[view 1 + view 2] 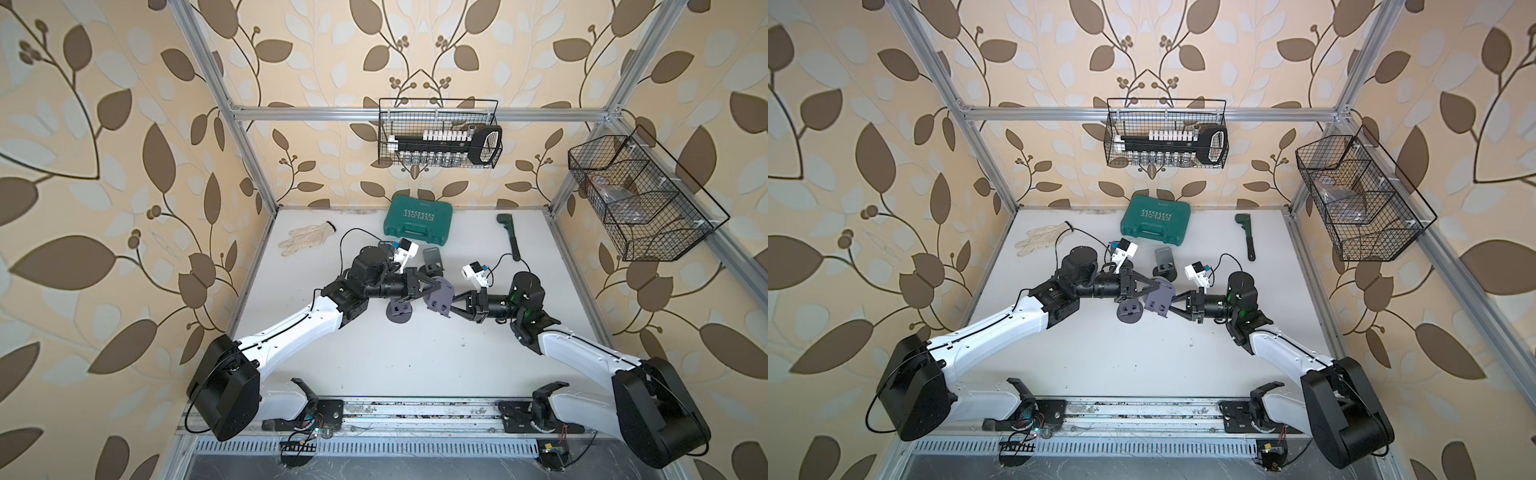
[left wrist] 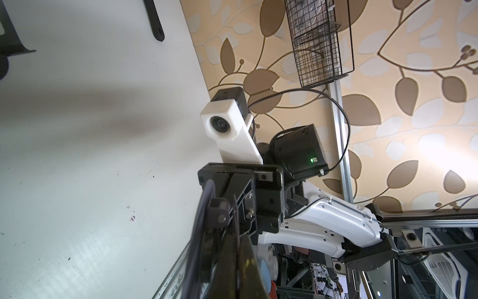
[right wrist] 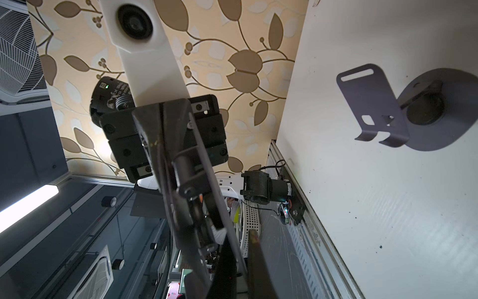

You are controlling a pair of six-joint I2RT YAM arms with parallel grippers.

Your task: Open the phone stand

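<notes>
In both top views the left gripper [image 1: 439, 286] and right gripper [image 1: 454, 306] meet nose to nose mid-table, each clamped shut on the grey phone stand [image 1: 436, 306], held up off the white table [image 1: 374, 365]: left on its round base, right on its plate. An open stand [image 1: 432, 264] sits just behind, and another stands by the left claw. Left wrist: the phone stand [image 2: 200, 214] edge-on, pinched tight. Right wrist: the phone stand [image 3: 181, 165] edge-on in the closed claw, open stand [image 3: 372, 108] beyond

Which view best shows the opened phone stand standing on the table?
The right wrist view: the opened phone stand is close and unobstructed, with slotted plate, lip and round base clear. In both top views it is small, its base partly hidden. The left wrist view catches at most a dark sliver.
</notes>
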